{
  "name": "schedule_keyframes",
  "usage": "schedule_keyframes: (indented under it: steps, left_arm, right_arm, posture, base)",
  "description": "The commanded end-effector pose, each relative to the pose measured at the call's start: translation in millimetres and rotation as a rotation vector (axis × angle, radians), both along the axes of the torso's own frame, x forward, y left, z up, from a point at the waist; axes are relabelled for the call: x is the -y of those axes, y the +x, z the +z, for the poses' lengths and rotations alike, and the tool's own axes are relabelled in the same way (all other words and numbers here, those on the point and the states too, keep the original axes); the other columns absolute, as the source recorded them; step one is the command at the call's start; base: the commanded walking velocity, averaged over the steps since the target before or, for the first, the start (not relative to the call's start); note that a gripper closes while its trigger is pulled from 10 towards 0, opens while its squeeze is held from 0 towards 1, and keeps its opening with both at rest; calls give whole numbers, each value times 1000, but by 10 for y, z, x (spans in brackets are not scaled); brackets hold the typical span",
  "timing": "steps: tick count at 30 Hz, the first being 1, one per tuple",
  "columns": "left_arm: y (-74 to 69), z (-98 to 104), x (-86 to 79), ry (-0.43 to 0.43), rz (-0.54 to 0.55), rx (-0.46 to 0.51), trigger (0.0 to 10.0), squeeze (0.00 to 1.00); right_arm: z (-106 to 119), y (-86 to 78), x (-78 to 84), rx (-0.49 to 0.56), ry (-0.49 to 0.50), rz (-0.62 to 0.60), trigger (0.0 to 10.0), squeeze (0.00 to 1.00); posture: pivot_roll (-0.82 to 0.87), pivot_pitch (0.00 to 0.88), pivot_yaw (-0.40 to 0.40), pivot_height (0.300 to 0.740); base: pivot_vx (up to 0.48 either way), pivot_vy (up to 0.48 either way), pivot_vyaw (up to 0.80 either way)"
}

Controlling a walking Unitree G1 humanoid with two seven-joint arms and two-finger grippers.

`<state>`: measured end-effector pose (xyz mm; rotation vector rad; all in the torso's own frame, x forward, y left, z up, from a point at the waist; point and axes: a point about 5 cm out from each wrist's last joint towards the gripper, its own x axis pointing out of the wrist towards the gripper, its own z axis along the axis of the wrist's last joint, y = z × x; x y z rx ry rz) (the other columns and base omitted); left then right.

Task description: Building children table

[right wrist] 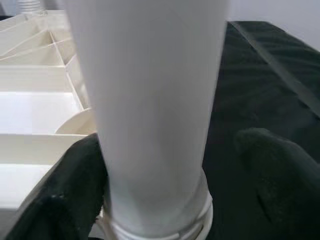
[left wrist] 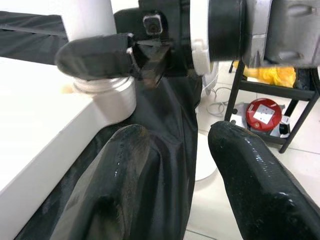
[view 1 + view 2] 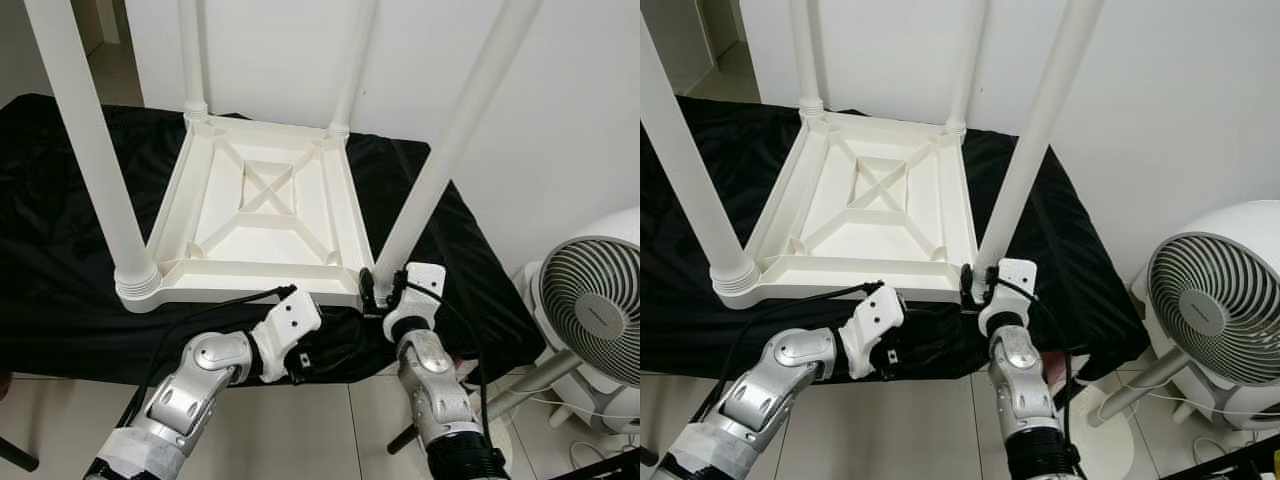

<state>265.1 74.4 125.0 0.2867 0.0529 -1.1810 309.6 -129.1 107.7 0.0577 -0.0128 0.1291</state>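
- Two silver metal arms with rounded jointed shells, the left arm (image 3: 190, 385) and right arm (image 3: 432, 385).
- White plastic wrist housings, black cables looping along.
- Glossy black fingers (image 2: 260, 185) on each gripper.

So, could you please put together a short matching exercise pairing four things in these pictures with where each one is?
Things:
1. right gripper
2. left gripper
3. fan
4. upturned tabletop

Places:
A. on the floor at the robot's right
B. lying on the black cloth, legs up
C. around the base of the near right table leg
D. below the tabletop's near edge, fingers apart, holding nothing

Pairs: 1-C, 2-D, 3-A, 4-B
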Motion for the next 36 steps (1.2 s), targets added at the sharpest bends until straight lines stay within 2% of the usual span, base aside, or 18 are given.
schedule_keyframes:
  steps: [1,2,3,4,6,8,10,12,14,21,22,24,25,36]
  left_arm:
    - [14,5,8,10,9,13,10000,0]
    - [20,8,7,11,9,14,10000,0]
    - [24,13,9,11,7,15,10000,0]
    - [24,13,9,11,7,15,10000,0]
    - [40,27,14,11,6,20,10000,0]
    - [47,32,16,11,5,21,10000,0]
    - [54,53,28,6,4,26,10000,0]
    - [54,53,28,6,4,26,10000,0]
    - [53,71,39,2,2,29,10000,0]
    - [67,82,42,1,5,33,10000,0]
    - [68,84,43,1,5,35,10000,0]
    - [68,85,43,0,5,34,10000,0]
    - [69,82,44,1,5,35,10000,0]
    - [82,83,53,-5,13,39,10000,0]
  right_arm:
    - [-128,-29,119,-58,-16,-9,10000,639]
    - [-146,-26,156,-63,-47,66,10000,0]
    - [-141,-23,178,-53,-79,163,10000,0]
    - [-141,-23,178,-53,-79,163,10000,0]
    - [-117,19,194,-37,-160,307,10000,0]
    - [-115,40,199,-44,-177,337,10000,0]
    - [-78,127,171,-33,-221,398,10000,0]
    - [-78,127,171,-33,-221,398,10000,0]
    - [-15,224,127,-15,-253,446,10000,0]
    - [39,354,57,-19,-282,512,10000,0]
    - [29,380,54,-31,-295,519,1569,0]
    - [25,389,45,-34,-299,538,1569,0]
    - [0,399,54,-57,-309,542,196,0]
    - [-172,360,154,-137,-268,519,0,0]
  posture:
    - [86,0,-138,740]
    - [86,0,-137,740]
    - [85,0,-136,740]
    - [85,0,-136,740]
    - [84,0,-131,740]
    - [83,0,-131,740]
    - [82,0,-124,740]
    - [82,0,-124,740]
    - [84,0,-122,740]
    - [90,0,-120,740]
    - [92,0,-120,740]
    - [92,0,-120,740]
    - [94,0,-120,740]
    - [97,0,-131,740]
  base:
    - [0,0,0]
    - [0,0,0]
    - [0,0,0]
    - [0,0,0]
    - [0,0,0]
    - [0,0,0]
    - [0,0,0]
    - [0,0,0]
    - [0,0,0]
    - [0,0,0]
    - [0,0,0]
    - [0,0,0]
    - [0,0,0]
    - [0,0,0]
